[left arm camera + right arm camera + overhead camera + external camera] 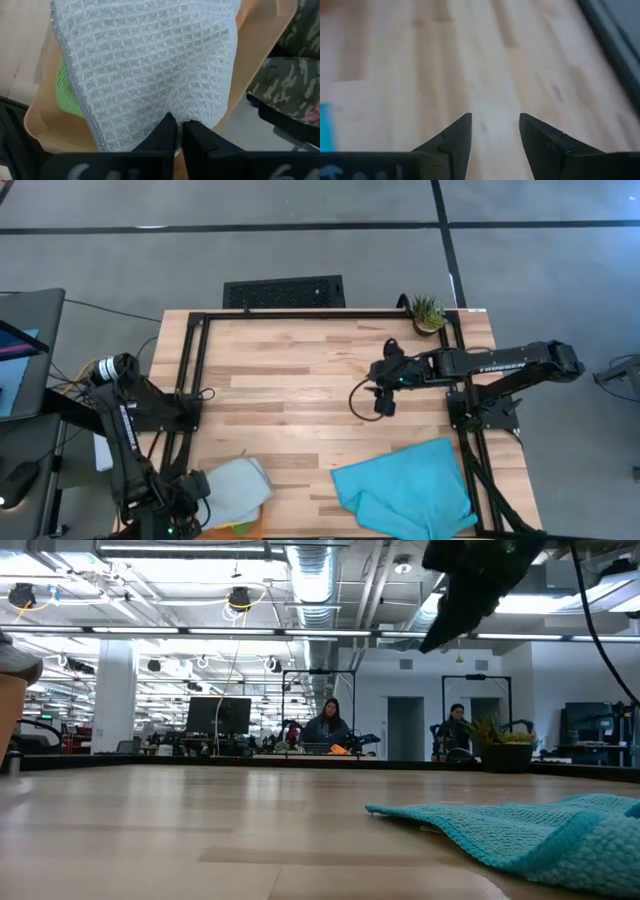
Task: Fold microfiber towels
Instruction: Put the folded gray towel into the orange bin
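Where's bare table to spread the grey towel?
Free: the wood between the black frame on the left and the right gripper. Crowded: the near edge, with the grey towel in the left gripper, and the turquoise towel.

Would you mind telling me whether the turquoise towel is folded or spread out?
Spread out but rumpled: the turquoise towel lies loosely on the table, an edge turned over, not neatly folded.

Waffle-weave grey towel (150,65); wooden table (300,370)
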You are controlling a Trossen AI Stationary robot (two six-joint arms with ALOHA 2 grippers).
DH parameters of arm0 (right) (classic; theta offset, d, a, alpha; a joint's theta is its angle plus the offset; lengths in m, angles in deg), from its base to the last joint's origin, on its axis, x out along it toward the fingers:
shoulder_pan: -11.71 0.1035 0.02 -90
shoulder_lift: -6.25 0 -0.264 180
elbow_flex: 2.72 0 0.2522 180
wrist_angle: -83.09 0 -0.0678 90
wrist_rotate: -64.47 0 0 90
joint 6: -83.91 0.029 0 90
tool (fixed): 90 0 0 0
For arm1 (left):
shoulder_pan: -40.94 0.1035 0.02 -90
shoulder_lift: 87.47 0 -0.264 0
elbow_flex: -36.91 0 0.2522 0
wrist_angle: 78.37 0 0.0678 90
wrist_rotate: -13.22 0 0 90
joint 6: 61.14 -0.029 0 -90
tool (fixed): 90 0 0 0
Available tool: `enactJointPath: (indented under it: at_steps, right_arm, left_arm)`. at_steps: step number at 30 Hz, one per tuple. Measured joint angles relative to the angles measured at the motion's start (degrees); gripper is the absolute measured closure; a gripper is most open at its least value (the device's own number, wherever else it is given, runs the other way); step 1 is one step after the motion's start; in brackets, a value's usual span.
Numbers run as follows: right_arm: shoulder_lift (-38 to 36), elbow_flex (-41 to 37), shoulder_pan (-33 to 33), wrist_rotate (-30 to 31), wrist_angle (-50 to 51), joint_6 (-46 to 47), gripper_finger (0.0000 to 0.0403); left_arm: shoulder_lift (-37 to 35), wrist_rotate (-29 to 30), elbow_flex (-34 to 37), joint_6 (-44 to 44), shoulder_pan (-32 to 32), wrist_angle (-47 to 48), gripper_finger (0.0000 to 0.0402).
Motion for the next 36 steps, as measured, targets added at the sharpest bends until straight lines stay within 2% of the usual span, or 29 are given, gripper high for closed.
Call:
enactJointPath:
  at_steps: [5, 20, 27, 31, 36]
  right_arm:
    - [0.0, 0.0, 2.0, -6.1, -4.4, -2.7, 0.0214]
    - [0.0, 0.0, 4.1, -6.3, -8.3, -3.5, 0.0214]
    - [0.0, 0.0, 4.6, -9.1, -9.1, -3.4, 0.0214]
    - [0.0, 0.0, 5.7, -12.3, -10.6, -3.4, 0.0214]
    - [0.0, 0.0, 7.9, -14.8, -11.1, -3.4, 0.0214]
  left_arm:
    - [1.6, 0.0, 0.0, 0.9, -0.2, 0.0, 0.0392]
    - [2.6, 0.0, 0.0, 6.3, -0.1, 1.8, 0.0384]
    - [2.6, -1.6, 0.0, 10.6, -0.1, 2.1, 0.0321]
    - [2.6, -3.3, 0.0, 8.2, -0.1, 2.1, 0.0283]
    - [2.6, -4.1, 0.0, 6.6, -0.5, 1.9, 0.0262]
